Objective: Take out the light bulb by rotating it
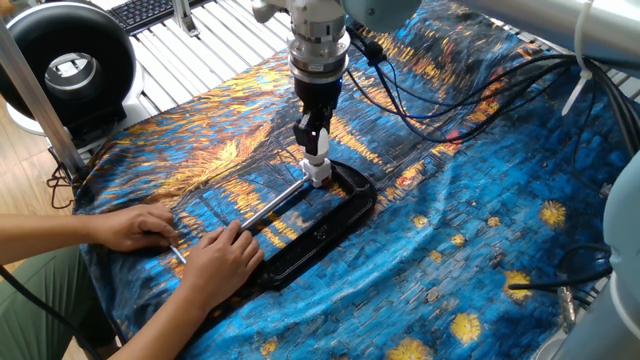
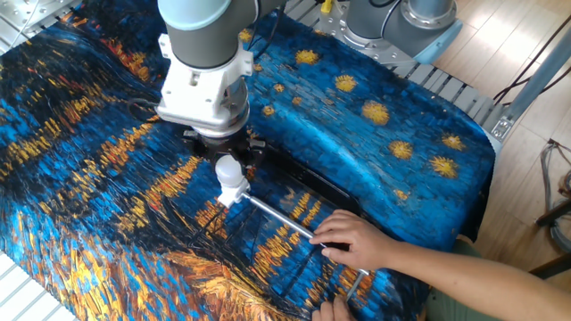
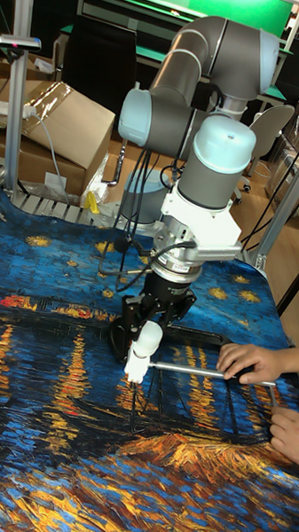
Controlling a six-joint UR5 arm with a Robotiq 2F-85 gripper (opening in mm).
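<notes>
The light bulb (image 1: 317, 152) (image 2: 228, 168) (image 3: 149, 339) is small and white and stands upright in a white socket (image 1: 318, 174) (image 2: 234, 191) (image 3: 135, 368). My gripper (image 1: 314, 137) (image 2: 225, 152) (image 3: 153, 319) comes straight down on the bulb, shut on its globe top. The socket sits at the end of a thin metal rod (image 1: 274, 205) (image 2: 284, 218) (image 3: 190, 369). A person's hands (image 1: 215, 262) (image 2: 357, 241) (image 3: 246, 362) hold the rod's other end.
A black tray (image 1: 345, 215) lies on the blue and gold patterned cloth (image 1: 480, 260) under the socket. A round black device (image 1: 65, 62) and a keyboard (image 1: 150, 10) sit at the far left. Cables (image 1: 470, 110) trail from the arm across the cloth.
</notes>
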